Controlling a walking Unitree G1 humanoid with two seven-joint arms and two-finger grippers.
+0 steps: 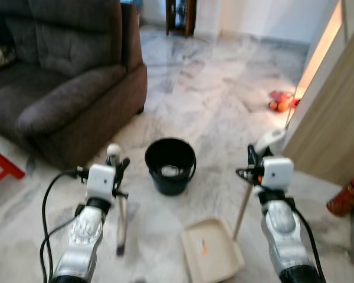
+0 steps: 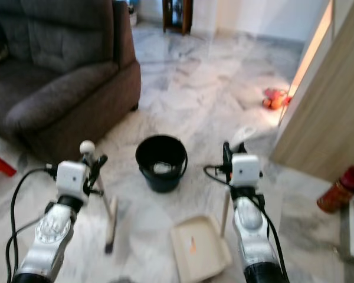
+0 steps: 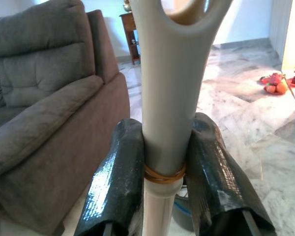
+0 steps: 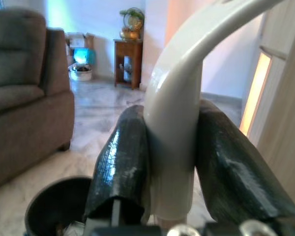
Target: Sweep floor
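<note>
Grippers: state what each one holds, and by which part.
Left gripper clamps the broom near the top of its handle. Right gripper clamps the dustpan by the upper end of its long handle.

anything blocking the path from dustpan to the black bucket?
Nothing visible does. The dustpan lies on bare marble just short of the black bucket, with open floor between them. The right gripper grips its handle; the left gripper holds the broom off to the left.

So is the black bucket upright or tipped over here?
Upright. The black bucket stands on the marble floor with its round opening facing up, something pale lying at its bottom, between the two grippers.
</note>
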